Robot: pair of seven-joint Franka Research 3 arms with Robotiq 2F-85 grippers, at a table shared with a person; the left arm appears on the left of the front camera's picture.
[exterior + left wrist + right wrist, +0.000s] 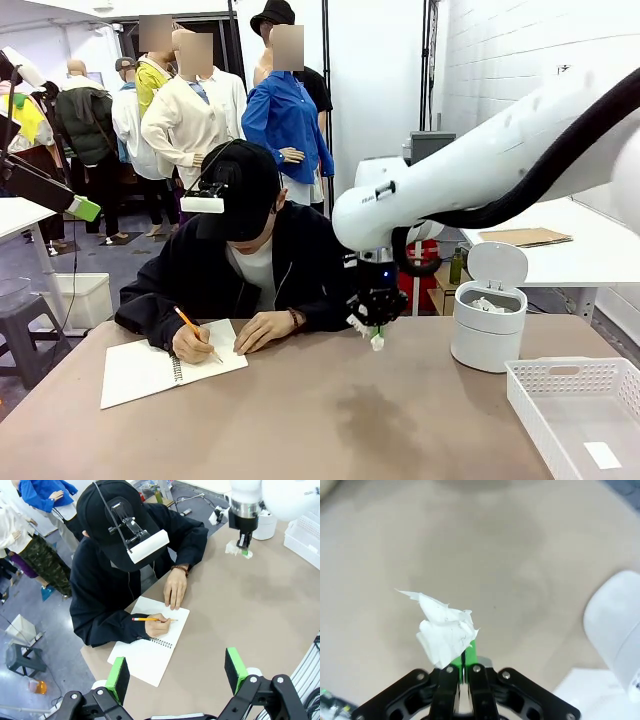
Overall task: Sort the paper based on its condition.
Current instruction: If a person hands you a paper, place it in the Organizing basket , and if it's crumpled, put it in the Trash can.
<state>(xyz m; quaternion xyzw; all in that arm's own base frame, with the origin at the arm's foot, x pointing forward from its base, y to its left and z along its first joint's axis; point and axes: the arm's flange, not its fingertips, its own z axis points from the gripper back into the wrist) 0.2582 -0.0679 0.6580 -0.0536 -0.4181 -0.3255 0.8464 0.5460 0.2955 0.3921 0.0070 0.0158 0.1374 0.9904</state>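
The paper point(445, 636) is a small white crumpled wad pinched at the tips of my right gripper point(466, 655), whose green pads are pressed together on it. From the front, the right gripper point(374, 334) hangs above the middle of the brown table with the paper point(377, 342) at its tips. In the left wrist view the right gripper point(243, 548) and the paper point(232, 549) sit far off at the top right. My left gripper point(176, 675) is open, high over the table, with nothing between its fingers.
A person at the far side writes with a pencil point(195, 331) in a spiral notebook point(140, 372). A white lidded bin point(488, 325) stands open at the right. A white basket point(560, 405) at the front right holds a flat slip point(602, 455).
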